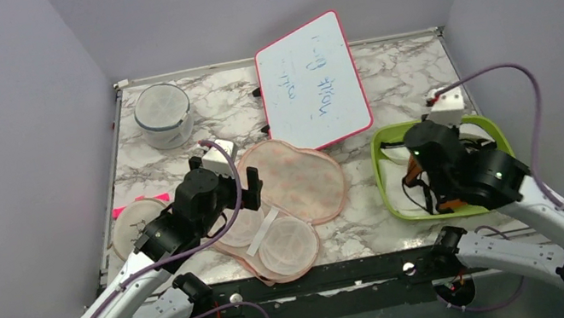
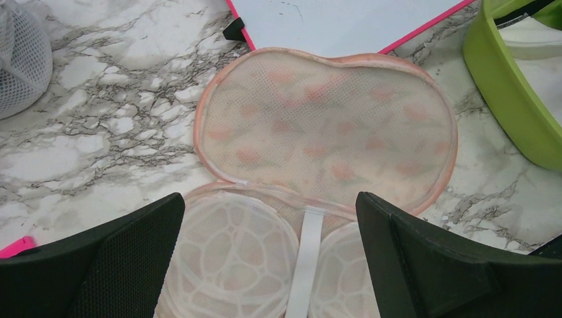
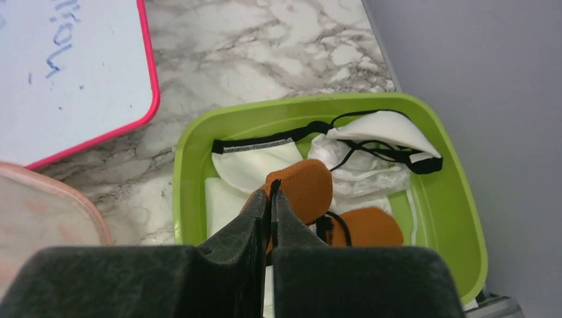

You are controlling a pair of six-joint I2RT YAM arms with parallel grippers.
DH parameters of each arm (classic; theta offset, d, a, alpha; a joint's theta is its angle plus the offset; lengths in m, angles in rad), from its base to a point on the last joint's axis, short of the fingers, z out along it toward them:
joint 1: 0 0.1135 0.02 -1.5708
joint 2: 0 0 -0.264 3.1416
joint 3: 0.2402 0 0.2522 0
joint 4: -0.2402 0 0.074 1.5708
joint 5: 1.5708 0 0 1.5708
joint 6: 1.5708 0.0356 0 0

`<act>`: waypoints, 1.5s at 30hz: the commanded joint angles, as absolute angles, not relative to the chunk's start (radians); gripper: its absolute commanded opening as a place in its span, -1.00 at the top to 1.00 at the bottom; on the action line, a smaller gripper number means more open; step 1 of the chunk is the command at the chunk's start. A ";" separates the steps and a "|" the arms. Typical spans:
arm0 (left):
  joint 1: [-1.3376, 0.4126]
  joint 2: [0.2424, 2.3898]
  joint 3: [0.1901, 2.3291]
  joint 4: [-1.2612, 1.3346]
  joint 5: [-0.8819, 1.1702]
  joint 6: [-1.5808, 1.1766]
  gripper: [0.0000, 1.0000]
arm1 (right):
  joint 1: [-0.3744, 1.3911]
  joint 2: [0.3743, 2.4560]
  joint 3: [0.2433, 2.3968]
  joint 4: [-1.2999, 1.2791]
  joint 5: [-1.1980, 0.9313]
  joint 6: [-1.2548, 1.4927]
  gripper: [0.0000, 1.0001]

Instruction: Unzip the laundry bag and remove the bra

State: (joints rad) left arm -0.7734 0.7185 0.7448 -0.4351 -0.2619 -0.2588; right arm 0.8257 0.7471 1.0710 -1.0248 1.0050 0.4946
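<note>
The peach-pink laundry bag (image 1: 299, 178) lies unzipped and spread flat on the marble table, its lid (image 2: 325, 132) folded back. The lower half shows two white round cages (image 2: 232, 258) and a white strap. My left gripper (image 2: 270, 202) hovers open well above that lower half, with nothing between its fingers; in the top view this left gripper (image 1: 247, 189) is over the bag's left side. My right gripper (image 3: 272, 193) is shut on the black-trimmed edge of the rust-orange bra (image 3: 306, 187), over the green bin (image 3: 192, 146). The bra's second cup (image 3: 368, 228) rests lower in the bin.
White garments with black straps (image 3: 371, 152) lie in the green bin (image 1: 387, 185). A pink-edged whiteboard (image 1: 313, 80) sits behind the bag. A white mesh cylinder (image 1: 164, 114) stands at the back left, a round white disc pouch (image 1: 133, 223) at the left edge.
</note>
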 commanded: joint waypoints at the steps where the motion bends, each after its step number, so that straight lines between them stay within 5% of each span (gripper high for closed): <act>1: -0.772 0.719 0.742 -0.420 -0.270 -0.252 -0.98 | 0.830 0.808 1.009 -0.937 1.045 0.656 0.98; 10: -0.771 0.707 0.742 -0.420 -0.268 -0.253 -0.98 | 0.654 0.949 0.829 -0.850 0.895 0.821 0.99; 16: -0.773 0.706 0.742 -0.420 -0.265 -0.255 -0.98 | 0.449 1.009 0.745 -0.588 0.620 0.623 0.98; 24: -0.773 0.714 0.742 -0.420 -0.265 -0.255 -0.98 | 0.431 1.064 0.730 -0.443 0.543 0.485 0.94; 36: -0.773 0.716 0.742 -0.420 -0.264 -0.256 -0.98 | 0.431 0.903 0.839 -0.501 0.394 0.373 -0.04; 39: -0.773 0.710 0.742 -0.420 -0.263 -0.256 -0.98 | 0.431 0.890 0.884 -0.531 0.199 0.291 -0.29; 42: -0.774 0.712 0.742 -0.419 -0.259 -0.256 -0.98 | 0.430 0.878 0.874 -0.490 -0.050 0.246 -0.77; 45: -0.773 0.717 0.744 -0.418 -0.256 -0.255 -0.98 | 0.431 0.910 0.836 -0.440 -0.285 0.243 -0.83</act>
